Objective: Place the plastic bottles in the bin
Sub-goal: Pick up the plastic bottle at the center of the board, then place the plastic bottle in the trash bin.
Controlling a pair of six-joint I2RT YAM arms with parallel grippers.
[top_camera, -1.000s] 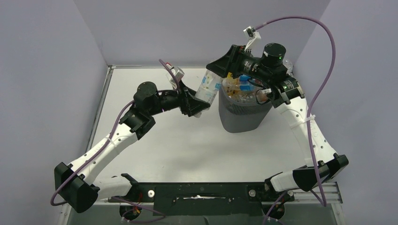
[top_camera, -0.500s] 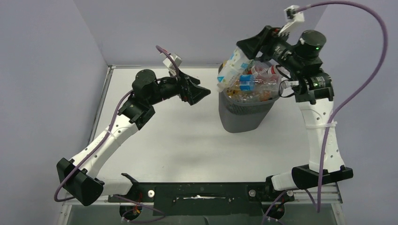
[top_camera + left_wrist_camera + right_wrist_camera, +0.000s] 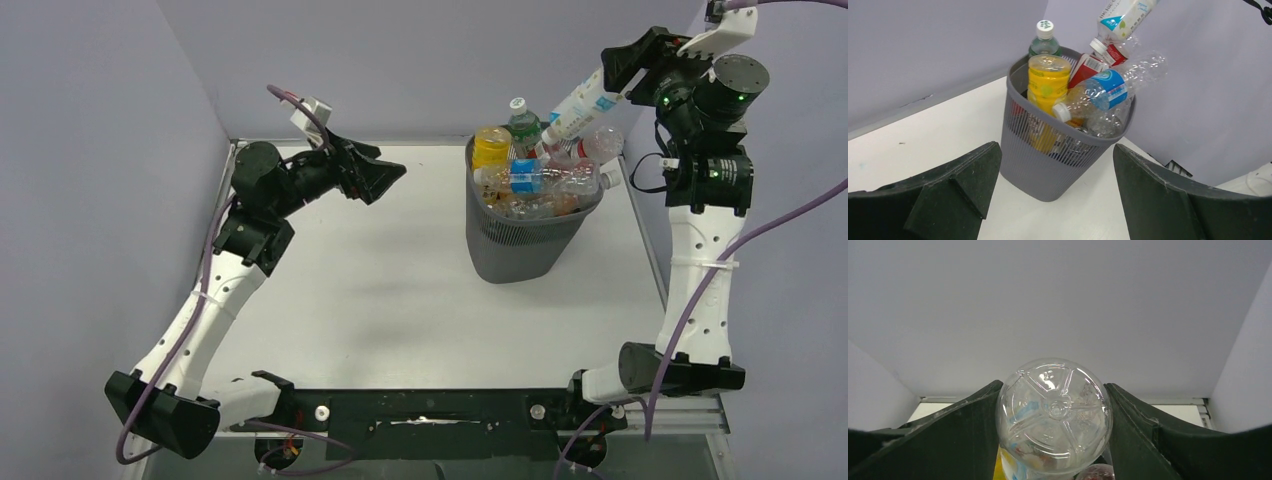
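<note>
The dark grey mesh bin [image 3: 515, 250] stands at the back right of the table, heaped with plastic bottles: a yellow one [image 3: 490, 146], a white-capped green one [image 3: 519, 118] and a clear blue-labelled one [image 3: 545, 180]. My right gripper [image 3: 612, 80] is raised behind the bin, shut on a clear bottle with a white and teal label [image 3: 585, 100] that slants cap-down onto the pile. In the right wrist view that bottle's base [image 3: 1054, 415] fills the gap between the fingers. My left gripper [image 3: 385, 182] hangs open and empty left of the bin [image 3: 1048, 165].
White table [image 3: 400, 300] enclosed by pale walls at the left, back and right. A raised rail [image 3: 222, 200] runs along the left edge. Purple cables loop off both wrists. Both arm bases sit on the black bar at the near edge.
The left gripper opened off the labelled bottle and drew back to the left. The right gripper closed on that bottle and lifted it up and to the right over the bin.
</note>
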